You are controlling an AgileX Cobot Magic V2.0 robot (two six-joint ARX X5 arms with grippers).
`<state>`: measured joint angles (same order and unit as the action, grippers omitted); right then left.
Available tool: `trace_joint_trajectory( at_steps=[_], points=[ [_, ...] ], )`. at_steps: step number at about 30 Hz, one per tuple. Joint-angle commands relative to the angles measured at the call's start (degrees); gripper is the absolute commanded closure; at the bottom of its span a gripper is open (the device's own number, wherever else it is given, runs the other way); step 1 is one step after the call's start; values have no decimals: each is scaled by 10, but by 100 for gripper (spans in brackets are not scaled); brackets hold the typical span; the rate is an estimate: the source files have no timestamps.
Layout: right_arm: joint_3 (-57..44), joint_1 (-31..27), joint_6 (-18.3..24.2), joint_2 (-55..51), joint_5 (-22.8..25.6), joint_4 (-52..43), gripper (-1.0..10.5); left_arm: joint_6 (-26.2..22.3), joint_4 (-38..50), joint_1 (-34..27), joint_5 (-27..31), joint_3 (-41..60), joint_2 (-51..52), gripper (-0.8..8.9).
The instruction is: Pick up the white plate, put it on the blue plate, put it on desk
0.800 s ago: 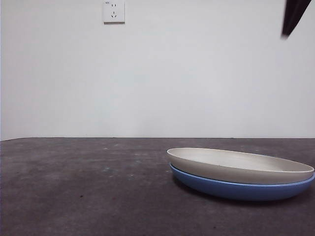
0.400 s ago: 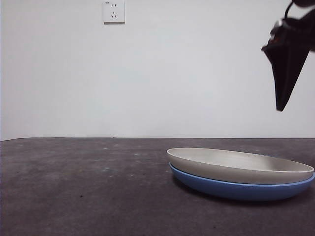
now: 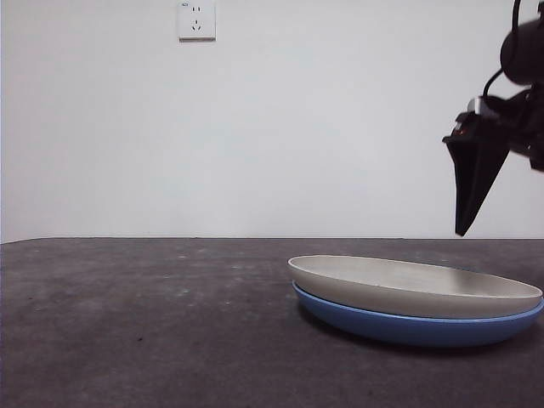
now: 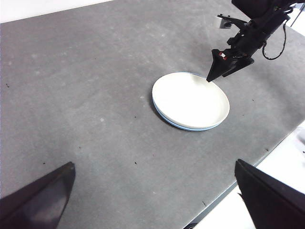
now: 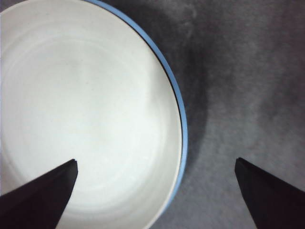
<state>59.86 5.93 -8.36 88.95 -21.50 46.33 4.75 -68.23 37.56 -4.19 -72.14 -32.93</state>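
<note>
We see the matte cream white plate (image 3: 414, 286) already nested in the glossy blue plate (image 3: 416, 327) on the dark mottled surface (image 3: 144, 323), so only lifting remains, with the right gripper (image 5: 155, 191) above its rim, jaws released, the left gripper (image 4: 155, 195) waiting, spread

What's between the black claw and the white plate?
Nothing. In the front view mostly dark table top shows between the right gripper and the white plate resting on the blue plate.
</note>
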Motion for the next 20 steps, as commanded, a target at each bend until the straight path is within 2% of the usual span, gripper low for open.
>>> trace_joint_trajectory(
  at_steps=[1,8,12,16,20],
  points=[
    [10,-2,15,25,-13,-15,349,-7,2,3,3,-6,-2,268],
    [10,-2,24,62,-15,-28,356,-7,0,3,3,-6,-2,268],
    [10,-2,32,71,-16,-31,505,-6,0,3,3,-6,-2,268],
    [10,-2,32,77,-17,-35,536,-6,0,3,3,-6,-2,268],
    [10,-2,35,91,-40,-31,610,-6,0,3,3,-6,-2,268]
  ],
)
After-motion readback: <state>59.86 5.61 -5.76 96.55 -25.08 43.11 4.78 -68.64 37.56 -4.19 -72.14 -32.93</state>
